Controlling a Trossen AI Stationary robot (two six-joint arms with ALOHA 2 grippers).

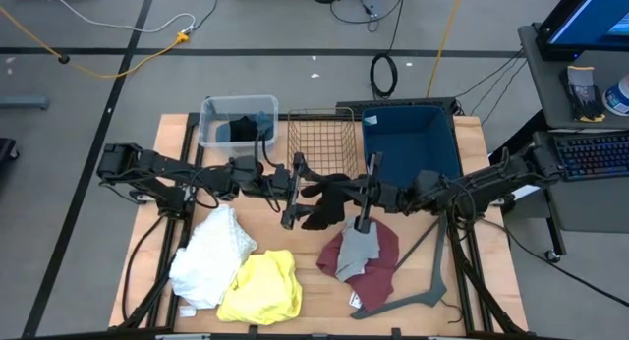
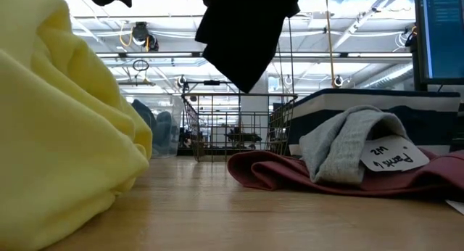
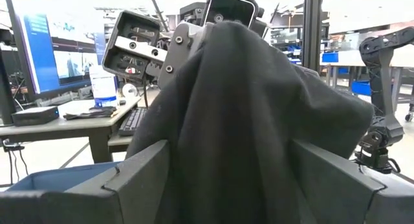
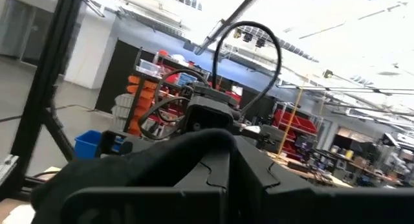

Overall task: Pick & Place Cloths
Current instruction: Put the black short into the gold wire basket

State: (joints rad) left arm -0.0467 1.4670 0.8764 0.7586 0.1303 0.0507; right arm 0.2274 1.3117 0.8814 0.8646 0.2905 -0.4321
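Though partly hidden, tag (image 2: 392,154): "Pants"

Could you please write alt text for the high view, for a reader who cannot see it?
Seen from above, two dark arms meet mid-table, the left pincer and right pincer holding a black cloth between them. Nearer the front lie a white cloth, a yellow cloth, and a grey cloth on a maroon cloth.
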